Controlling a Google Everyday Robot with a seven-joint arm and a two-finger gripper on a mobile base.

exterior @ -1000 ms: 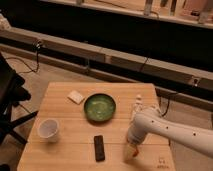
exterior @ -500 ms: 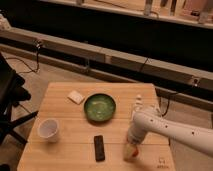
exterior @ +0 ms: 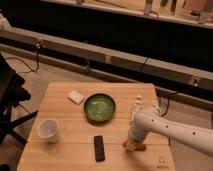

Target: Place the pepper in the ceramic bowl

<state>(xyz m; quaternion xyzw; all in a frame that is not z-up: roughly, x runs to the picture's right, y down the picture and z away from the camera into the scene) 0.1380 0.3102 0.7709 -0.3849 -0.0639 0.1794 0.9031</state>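
The red-orange pepper (exterior: pixel 141 147) lies on the wooden table (exterior: pixel 65 155) near its front right, and only its ends show on either side of my gripper. My gripper (exterior: pixel 132 145) points down at the end of the white arm (exterior: pixel 170 129), right on top of the pepper. The green ceramic bowl (exterior: pixel 99 107) sits in the middle of the table, up and to the left of the gripper, with nothing in it.
A black remote (exterior: pixel 99 148) lies left of the gripper. A white cup (exterior: pixel 48 130) stands at the front left. A pale flat block (exterior: pixel 76 96) lies left of the bowl. A small white object (exterior: pixel 138 103) stands right of the bowl. A black chair (exterior: pixel 7 95) is left of the table.
The gripper stays low over the pepper and has barely shifted. Nothing else on the table has moved.
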